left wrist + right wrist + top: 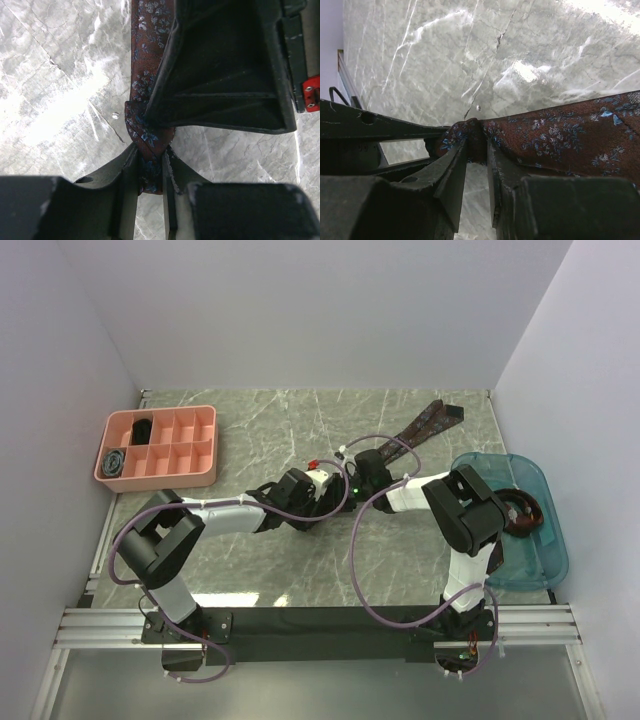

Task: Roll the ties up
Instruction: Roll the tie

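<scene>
The grey marble table (300, 410) carries two containers. A translucent teal bin (548, 565) sits at its right edge, and a pink divided tray (206, 454) sits at the far left.

The two arms reach inward and meet near the table's middle. From there a long patterned maroon tie (428, 422) runs diagonally toward the far right corner. Its far part lies flat on the marble, and its pointed end is well apart from both containers.

A coiled dark brown tie (522, 512) rests inside the teal bin, partly hidden by the right arm. In the pink tray, a grey-blue coil (116, 462) fills the near left compartment. A black coil (143, 428) sits in a back-row compartment just beside it.

The left gripper (150, 169) has its fingers drawn narrow, pinching a bunched fold at the near end of the maroon tie. The right gripper (476, 150) clamps the same fabric just beside it, with the cloth wedged between its nearly closed fingers. The two grippers almost touch, and the tie stretches away from the right one in a broad band.
</scene>
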`<action>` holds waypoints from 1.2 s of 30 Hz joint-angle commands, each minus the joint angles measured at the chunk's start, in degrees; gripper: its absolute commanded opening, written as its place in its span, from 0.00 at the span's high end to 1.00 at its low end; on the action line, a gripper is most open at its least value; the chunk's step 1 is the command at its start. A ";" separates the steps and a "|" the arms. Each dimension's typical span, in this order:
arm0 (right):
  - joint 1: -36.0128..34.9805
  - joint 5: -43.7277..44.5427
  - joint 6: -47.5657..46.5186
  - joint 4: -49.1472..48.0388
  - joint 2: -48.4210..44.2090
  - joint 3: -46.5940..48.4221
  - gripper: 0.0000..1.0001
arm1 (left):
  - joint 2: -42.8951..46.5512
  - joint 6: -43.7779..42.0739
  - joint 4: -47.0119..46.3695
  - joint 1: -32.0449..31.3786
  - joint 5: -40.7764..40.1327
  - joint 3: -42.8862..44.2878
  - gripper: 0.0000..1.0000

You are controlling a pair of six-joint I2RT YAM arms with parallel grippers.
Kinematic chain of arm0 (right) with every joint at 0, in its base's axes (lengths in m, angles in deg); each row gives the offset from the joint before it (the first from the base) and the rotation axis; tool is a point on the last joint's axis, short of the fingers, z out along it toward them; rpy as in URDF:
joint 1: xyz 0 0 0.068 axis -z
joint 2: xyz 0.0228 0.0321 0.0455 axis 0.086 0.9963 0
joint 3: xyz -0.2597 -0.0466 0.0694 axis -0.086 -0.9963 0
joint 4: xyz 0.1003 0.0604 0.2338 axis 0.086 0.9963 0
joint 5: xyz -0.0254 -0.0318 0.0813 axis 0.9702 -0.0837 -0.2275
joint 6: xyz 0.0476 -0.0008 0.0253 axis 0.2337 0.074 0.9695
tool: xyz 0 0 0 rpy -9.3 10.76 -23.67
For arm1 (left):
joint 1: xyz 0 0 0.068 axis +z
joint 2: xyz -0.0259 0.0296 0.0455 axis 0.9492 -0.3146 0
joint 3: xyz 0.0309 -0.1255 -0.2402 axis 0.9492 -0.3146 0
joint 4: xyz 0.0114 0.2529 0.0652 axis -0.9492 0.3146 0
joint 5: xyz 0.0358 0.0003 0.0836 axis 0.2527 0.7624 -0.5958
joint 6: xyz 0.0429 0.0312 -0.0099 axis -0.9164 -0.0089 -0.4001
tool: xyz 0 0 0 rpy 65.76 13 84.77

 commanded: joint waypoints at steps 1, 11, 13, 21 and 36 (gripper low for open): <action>-0.23 2.94 -2.17 1.74 0.94 1.22 0.69 | -1.88 -0.28 1.36 -0.29 0.63 0.78 0.74; -0.06 0.49 -2.61 1.83 -0.20 1.57 0.71 | -1.62 -0.02 0.92 -0.29 0.46 0.25 0.73; -0.06 0.23 -2.79 1.65 -0.29 1.22 0.81 | -1.88 0.07 1.09 -0.29 0.54 0.51 0.73; 0.73 7.33 -1.65 4.46 1.11 1.05 1.00 | 1.10 2.53 -0.13 -0.29 -0.77 -0.89 0.54; 1.61 14.90 1.52 7.45 0.94 -1.33 1.00 | 24.21 46.97 -6.36 -0.12 -13.17 -15.29 0.04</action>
